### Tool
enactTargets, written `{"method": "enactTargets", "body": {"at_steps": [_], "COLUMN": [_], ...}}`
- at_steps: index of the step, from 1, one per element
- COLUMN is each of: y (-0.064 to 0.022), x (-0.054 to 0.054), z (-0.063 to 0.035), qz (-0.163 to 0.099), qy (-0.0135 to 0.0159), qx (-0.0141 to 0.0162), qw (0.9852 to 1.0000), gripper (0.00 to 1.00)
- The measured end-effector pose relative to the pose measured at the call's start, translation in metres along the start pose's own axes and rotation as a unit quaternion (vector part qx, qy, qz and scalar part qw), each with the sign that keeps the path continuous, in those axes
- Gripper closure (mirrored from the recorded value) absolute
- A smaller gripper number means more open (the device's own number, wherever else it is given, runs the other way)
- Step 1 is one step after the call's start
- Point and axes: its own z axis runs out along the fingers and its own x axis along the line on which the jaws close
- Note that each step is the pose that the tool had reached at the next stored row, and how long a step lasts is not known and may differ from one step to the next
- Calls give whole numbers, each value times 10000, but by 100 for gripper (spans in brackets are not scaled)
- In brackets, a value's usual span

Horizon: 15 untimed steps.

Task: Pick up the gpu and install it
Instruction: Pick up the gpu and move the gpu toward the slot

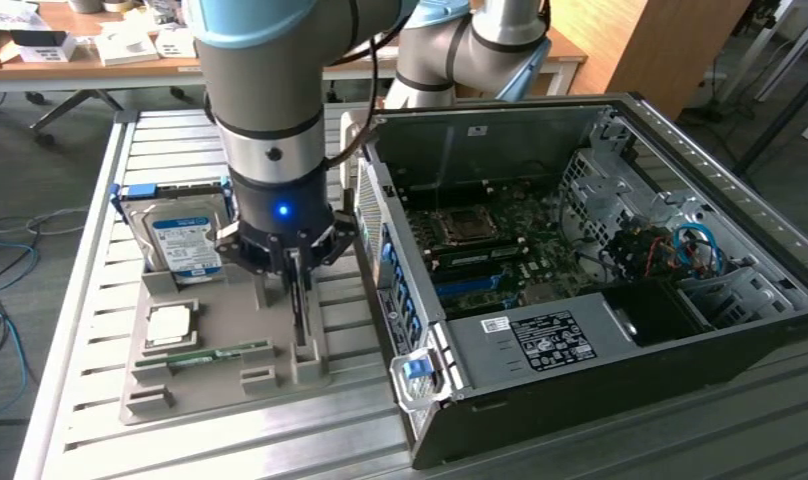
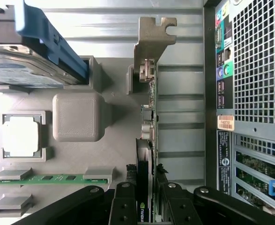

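The gpu (image 1: 300, 320) stands edge-on like a thin dark blade in the grey tray's (image 1: 237, 300) slot nearest the computer case. My gripper (image 1: 295, 285) comes straight down over it from above. In the wrist view the gpu (image 2: 145, 164) runs away from the gripper, with its pale metal end bracket (image 2: 151, 42) at the far end. My gripper (image 2: 146, 206) is shut on the card, with a black finger pressed against each face near the end that bears a green logo. Whether the card is lifted clear of its holder I cannot tell.
The open computer case (image 1: 724, 300) lies to the exterior view's right of the tray, its motherboard (image 1: 498, 250) exposed. In the tray are a blue-labelled hard drive (image 1: 184, 245), a square processor (image 1: 171, 322) and a green memory stick (image 1: 204, 353). The case's rear panel (image 2: 254, 70) is close beside the card.
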Motion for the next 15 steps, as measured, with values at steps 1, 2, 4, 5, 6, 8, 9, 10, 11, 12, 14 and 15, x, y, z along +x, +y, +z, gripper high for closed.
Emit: {"method": "enactTargets", "body": {"at_steps": [1, 2, 4, 5, 6, 8, 9, 10, 11, 12, 14, 15], "y": [2, 4, 9, 12, 14, 19, 21, 23, 26, 28, 31, 33], "x": [-1, -2, -4, -4, -5, -7, -8, -9, -10, -11, -12, -13], "z": [-36, -73, -156, -198, -241, -324, -364, -404, -442, -478, -542, -572], "qz": [0, 0, 0, 0, 0, 0, 0, 0, 0, 0, 0, 0], "qy": [0, 0, 0, 0, 0, 0, 0, 0, 0, 0, 0, 0], "qx": [0, 0, 0, 0, 0, 0, -1, -1, -1, -1, -5, -8], "qw": [10000, 10000, 10000, 10000, 10000, 10000, 10000, 10000, 10000, 10000, 10000, 10000], "gripper": [74, 74, 74, 74, 74, 74, 74, 74, 74, 74, 74, 74]}}
